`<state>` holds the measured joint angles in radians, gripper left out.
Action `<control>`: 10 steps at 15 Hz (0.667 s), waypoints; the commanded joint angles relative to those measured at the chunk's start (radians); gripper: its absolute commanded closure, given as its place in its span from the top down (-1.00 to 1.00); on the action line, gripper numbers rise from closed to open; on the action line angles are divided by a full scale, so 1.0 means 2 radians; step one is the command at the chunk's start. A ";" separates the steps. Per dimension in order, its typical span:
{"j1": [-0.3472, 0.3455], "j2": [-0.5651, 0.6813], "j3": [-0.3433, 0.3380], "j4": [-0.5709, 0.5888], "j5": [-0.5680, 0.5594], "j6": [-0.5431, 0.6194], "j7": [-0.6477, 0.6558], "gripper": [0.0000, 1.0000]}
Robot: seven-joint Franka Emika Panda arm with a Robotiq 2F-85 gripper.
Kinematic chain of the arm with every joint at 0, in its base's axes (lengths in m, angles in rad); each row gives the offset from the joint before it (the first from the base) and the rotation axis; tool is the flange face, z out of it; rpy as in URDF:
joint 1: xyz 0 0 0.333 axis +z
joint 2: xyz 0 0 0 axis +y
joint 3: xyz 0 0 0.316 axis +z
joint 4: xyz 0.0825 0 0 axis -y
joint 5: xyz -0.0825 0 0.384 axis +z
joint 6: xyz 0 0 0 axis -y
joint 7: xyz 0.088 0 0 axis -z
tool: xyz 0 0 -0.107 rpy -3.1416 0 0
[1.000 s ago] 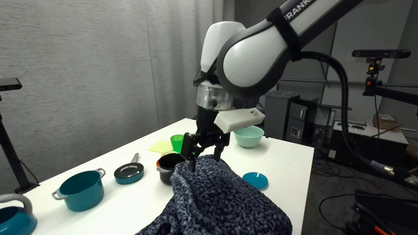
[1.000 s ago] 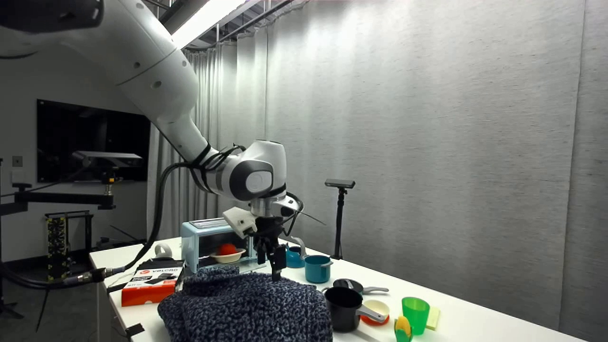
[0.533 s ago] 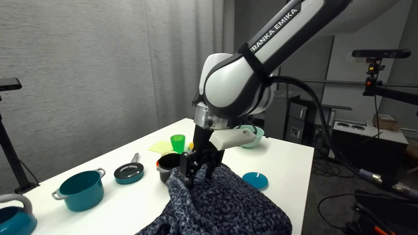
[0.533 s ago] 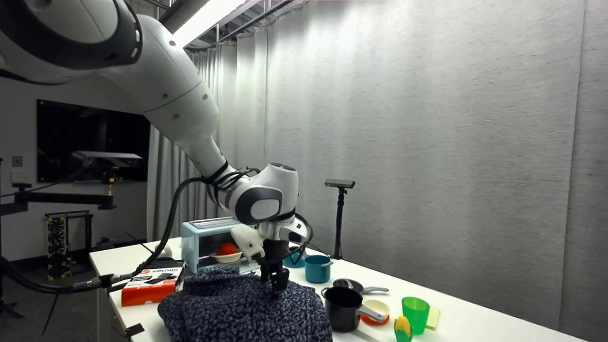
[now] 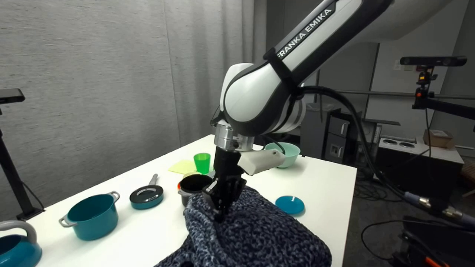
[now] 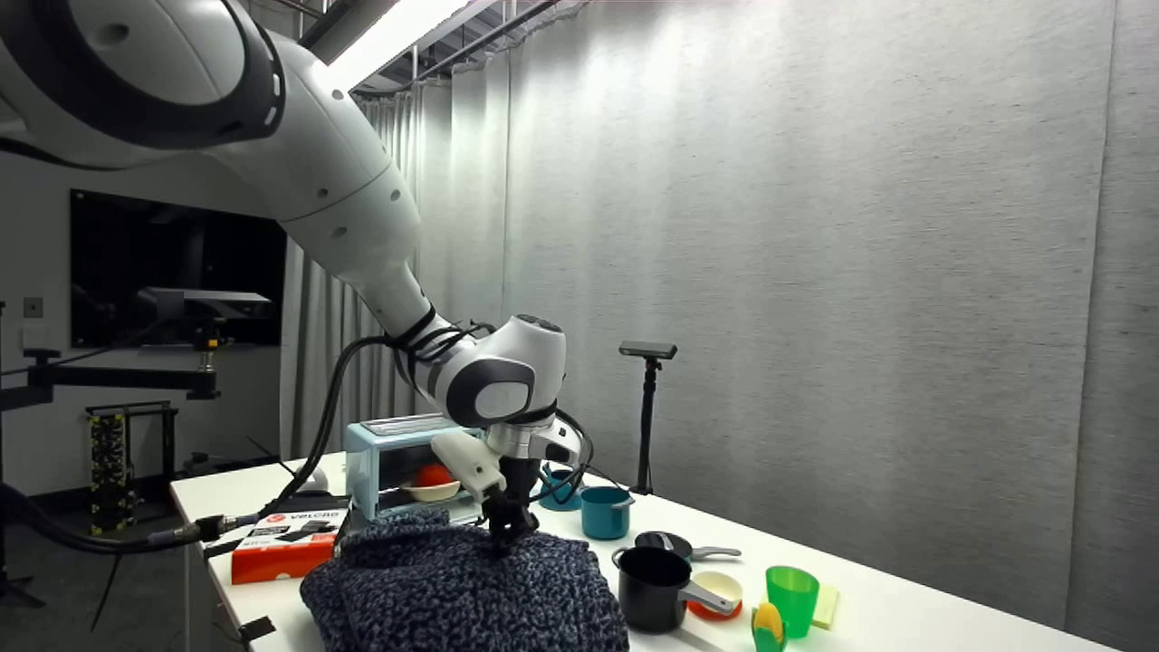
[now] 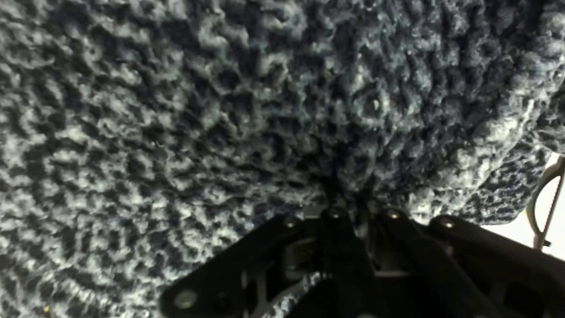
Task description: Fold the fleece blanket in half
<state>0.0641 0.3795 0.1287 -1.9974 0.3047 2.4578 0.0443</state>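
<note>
Close to the table edge (image 5: pixel 334 207) far from the curtain (image 5: pixel 111 74) lies the blanket (image 5: pixel 274 237); the gripper (image 5: pixel 219 217) pinches it, and most of it spreads from there toward that edge, so folding likely goes that way.

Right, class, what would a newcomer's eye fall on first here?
The white robot arm probably wins, slanting down from the upper left in an exterior view. Next comes its gripper, closed on a pinch of the speckled fleece blanket rumpled on the table. Then the bright green cup at that view's lower right.
</note>
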 commanded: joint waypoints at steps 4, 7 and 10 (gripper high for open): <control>-0.005 -0.010 0.038 0.009 0.027 -0.031 -0.061 -0.98; -0.004 -0.013 0.055 0.013 0.037 -0.033 -0.085 -0.98; 0.003 -0.013 0.069 0.013 0.040 -0.030 -0.108 -0.98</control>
<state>0.0664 0.3630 0.2378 -1.9833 0.3458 2.4288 -0.1081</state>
